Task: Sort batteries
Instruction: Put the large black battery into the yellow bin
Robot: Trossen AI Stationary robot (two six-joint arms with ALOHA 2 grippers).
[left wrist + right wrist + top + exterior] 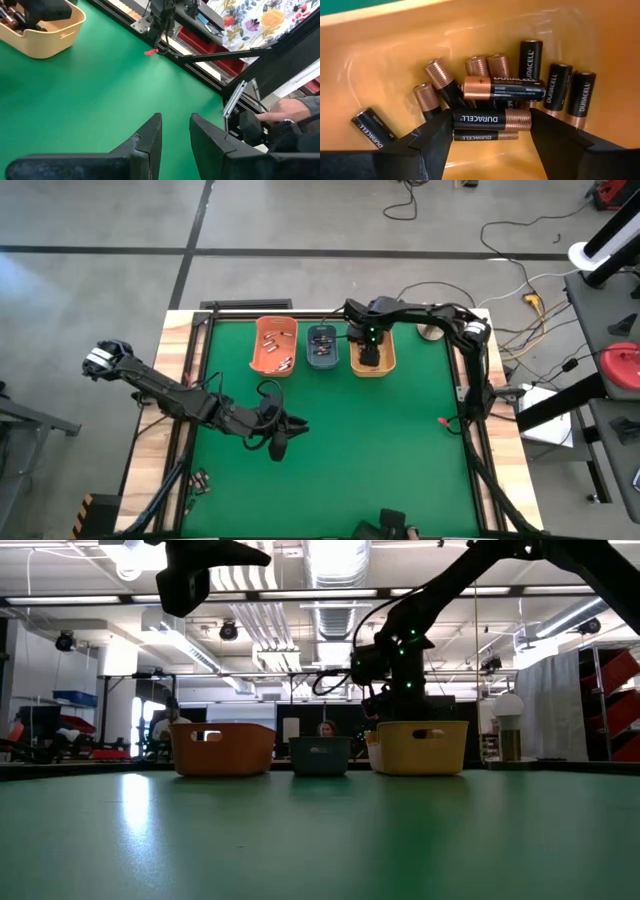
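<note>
R gripper (492,131) is down inside the yellow bin (372,362), at the far side of the green surface (380,450). Its fingers (427,142) sit apart w/ one battery (492,120) lying crosswise between them, ends right at the finger tips; can't tell if it's gripped or just lying in the gap. Approx a dozen more batteries (555,90) lie piled on the bin floor just past the fingers, black w/ copper ends, one (372,127) apart from the pile.

Three bins stand in a row along the far edge: orange bin (274,345), small blue-grey bin (322,346) in the middle, yellow bin. Orange bin holds several batteries (275,350); blue-grey bin has a few small ones (322,350), hard to make out.

L gripper (175,131) hangs above the surface, near side, left of centre, well apart from the bins, holding nothing; fingers narrow, small gap. A small red item (443,421) lies near the right edge of the surface.
</note>
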